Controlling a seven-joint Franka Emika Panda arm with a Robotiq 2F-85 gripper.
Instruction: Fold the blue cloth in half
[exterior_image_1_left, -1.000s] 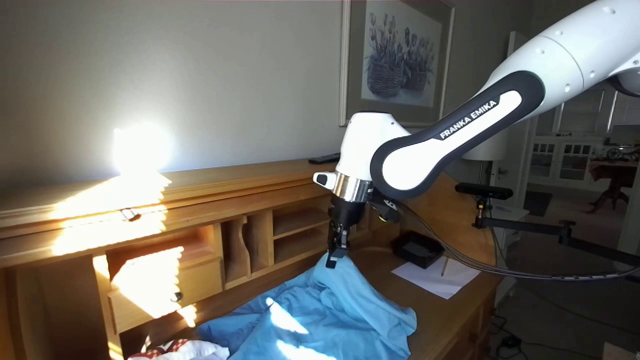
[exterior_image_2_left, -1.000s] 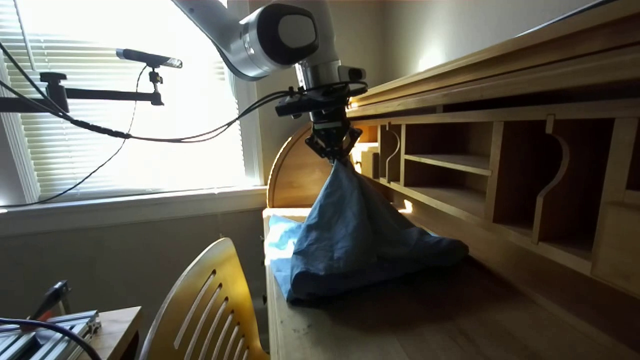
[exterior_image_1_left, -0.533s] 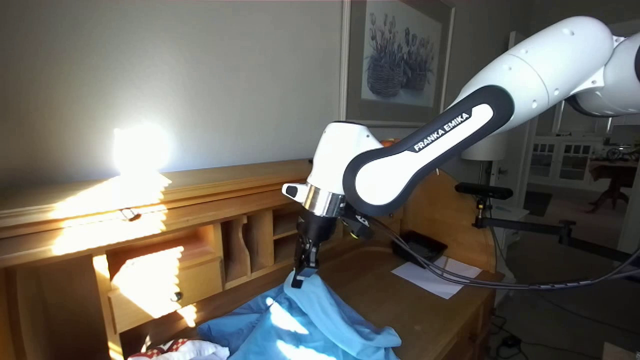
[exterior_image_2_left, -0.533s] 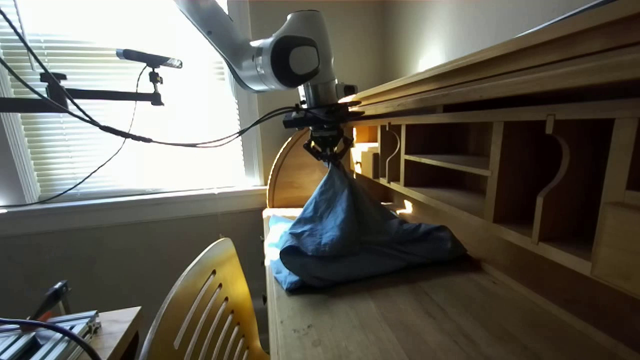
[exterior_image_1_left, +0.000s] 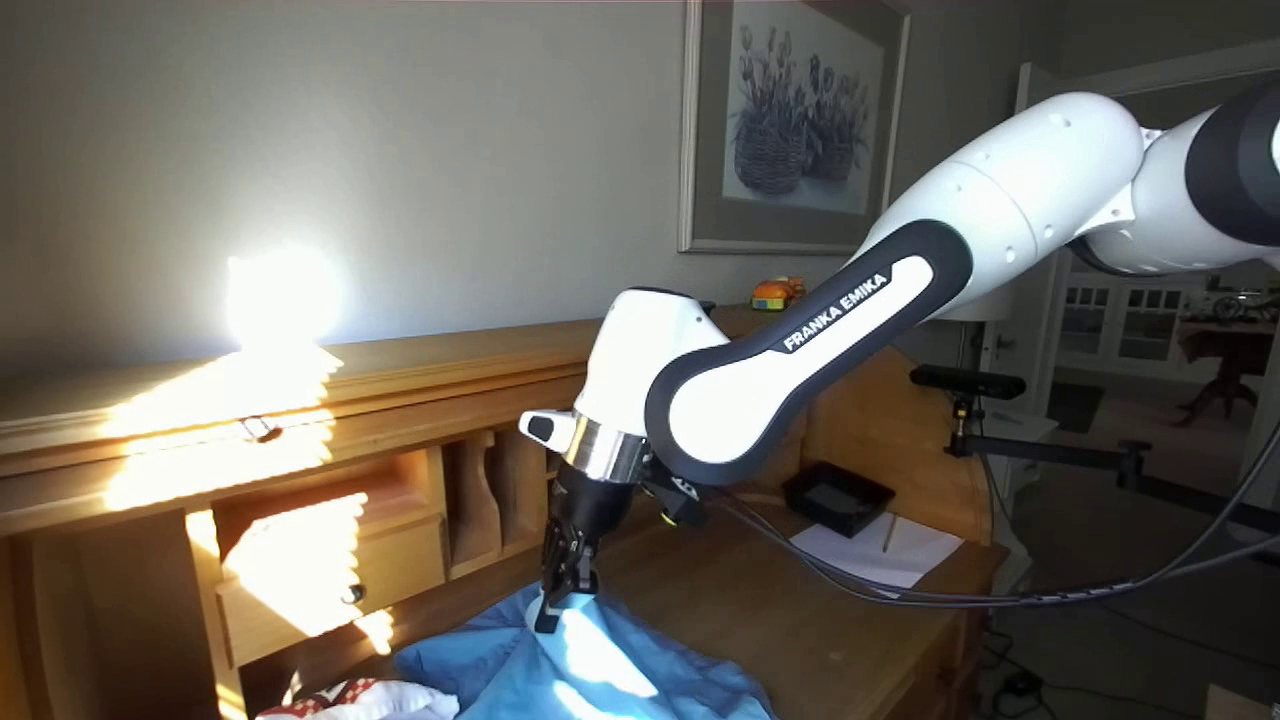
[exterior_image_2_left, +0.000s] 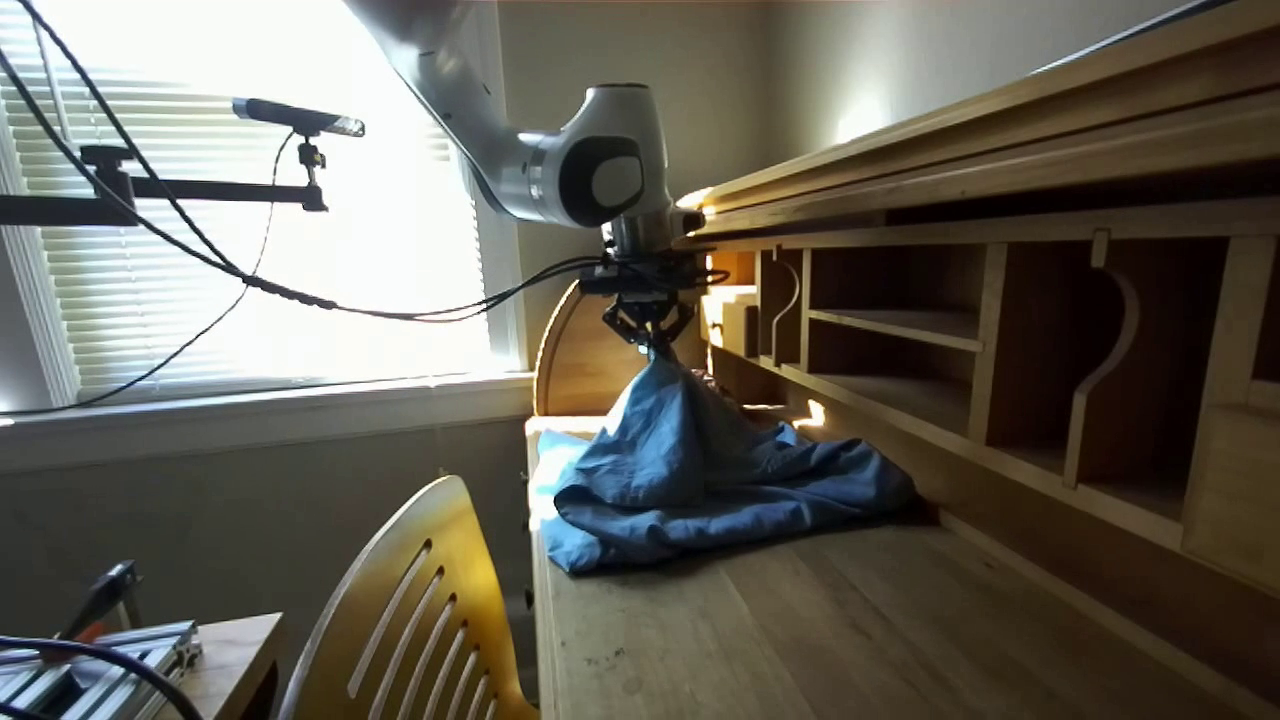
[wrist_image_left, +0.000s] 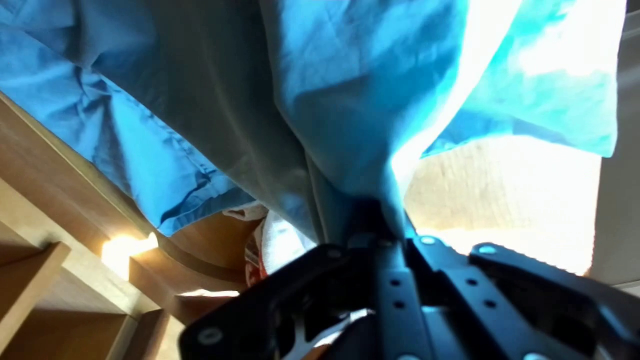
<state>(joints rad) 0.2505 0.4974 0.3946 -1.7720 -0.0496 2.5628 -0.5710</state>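
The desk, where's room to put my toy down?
A big bare stretch of desk lies between the blue cloth and the white paper. In the wrist view, a sunlit patch lies between cloth and desk edge. It's crowded by the black tray, by the patterned bundle, and where the gripper holds the cloth.

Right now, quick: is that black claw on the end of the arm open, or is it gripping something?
Gripper: closed, holding a bunched, raised peak of the blue cloth.

Cloth (exterior_image_2_left: 680, 480) on desk (exterior_image_2_left: 800, 630) under pincer (exterior_image_2_left: 655, 346), w/ chair (exterior_image_2_left: 404, 620) alongside, opp. pigeonholes (exterior_image_2_left: 988, 340).
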